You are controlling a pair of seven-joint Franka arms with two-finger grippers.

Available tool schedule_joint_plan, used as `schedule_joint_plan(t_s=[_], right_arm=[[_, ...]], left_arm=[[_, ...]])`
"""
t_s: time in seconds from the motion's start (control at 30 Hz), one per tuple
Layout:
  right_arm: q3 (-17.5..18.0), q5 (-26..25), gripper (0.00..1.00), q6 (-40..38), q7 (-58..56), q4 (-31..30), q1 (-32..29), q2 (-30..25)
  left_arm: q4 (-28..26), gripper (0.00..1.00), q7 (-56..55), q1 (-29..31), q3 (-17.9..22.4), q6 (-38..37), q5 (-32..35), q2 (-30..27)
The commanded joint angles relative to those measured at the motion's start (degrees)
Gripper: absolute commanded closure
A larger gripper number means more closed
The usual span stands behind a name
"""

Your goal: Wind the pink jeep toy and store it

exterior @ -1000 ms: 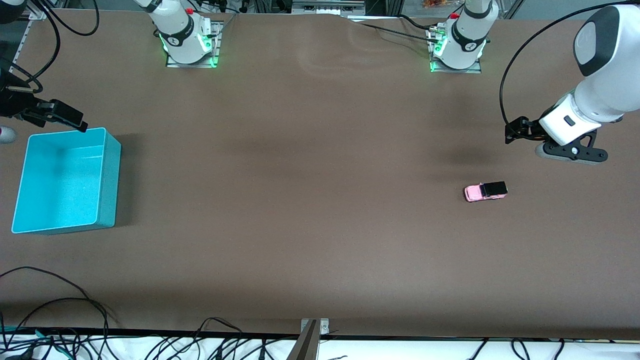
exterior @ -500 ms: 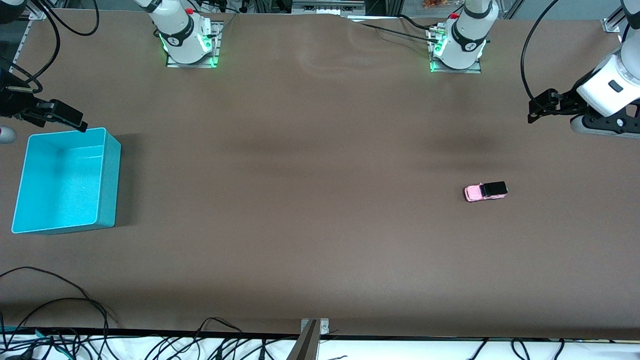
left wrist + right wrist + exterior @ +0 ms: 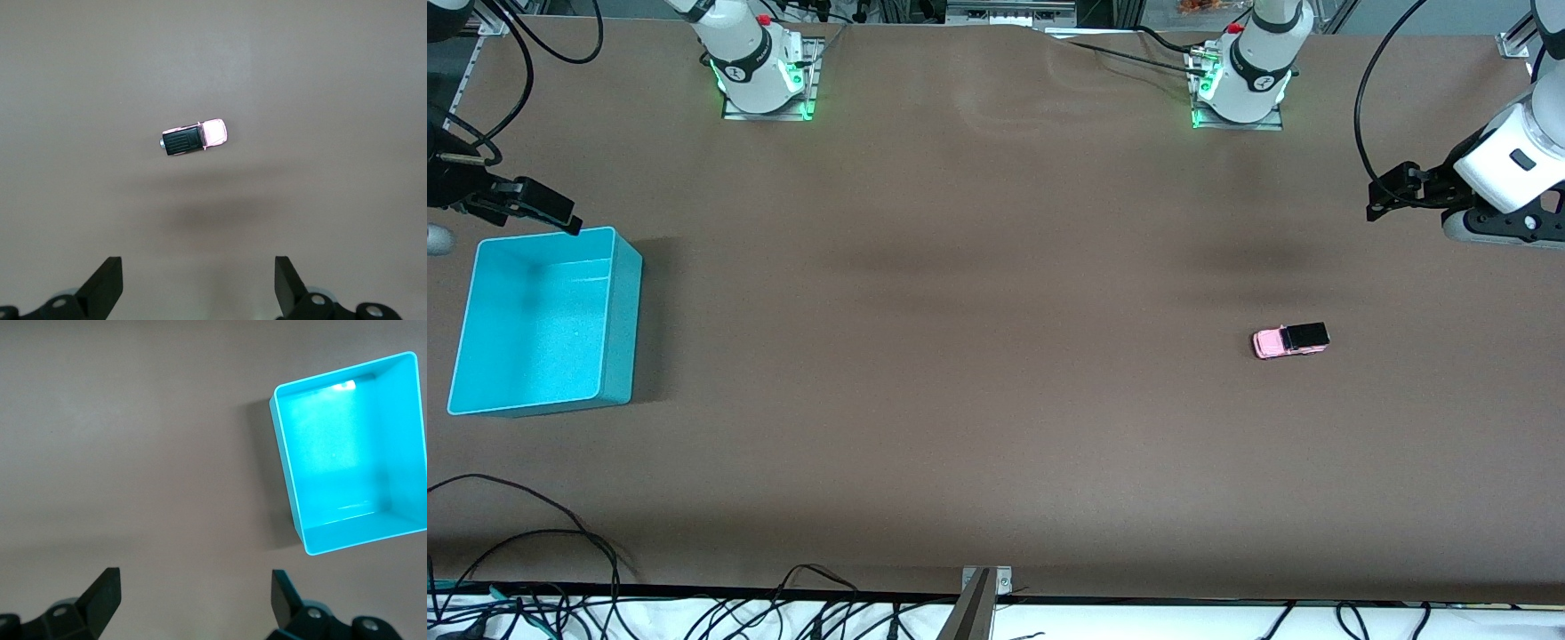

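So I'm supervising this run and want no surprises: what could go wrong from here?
The pink jeep toy is tiny against the open left gripper, so a grasp could nudge it rolling away. The turquoise bin sits at the right arm's end, by the open right gripper; the long carry risks a drop.

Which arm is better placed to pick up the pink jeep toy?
Left. The left gripper hangs open at the jeep's end of the table, the pink jeep toy in its wrist view; the right gripper hovers by the turquoise bin.
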Motion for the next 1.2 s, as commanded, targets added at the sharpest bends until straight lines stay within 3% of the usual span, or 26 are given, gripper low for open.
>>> schedule_joint_plan(t_s=[0.0, 0.73, 0.97, 1.17], right_arm=[[-0.01, -0.66, 0.0, -0.62, -0.5, 1.08, -0.16, 0.42], [-0.01, -0.66, 0.0, -0.71, -1.82, 0.82, -0.16, 1.13], [-0.01, -0.66, 0.0, -0.45, -1.82, 0.82, -0.16, 1.22], [-0.01, -0.66, 0.0, -0.27, -1.82, 0.9, -0.16, 1.57]], left_arm=[[0.12, 0.0, -0.71, 0.56, -0.33, 0.83, 0.93, 2.5], [-17.18, 0.0, 1.13, 1.0, -0.33, 28.32, 0.93, 8.3], [-21.84, 0.0, 15.88, 1.8, -0.33, 39.05, 0.93, 11.56], [-23.34, 0.0, 31.61, 1.8, -0.24, 40.03, 1.02, 13.58]])
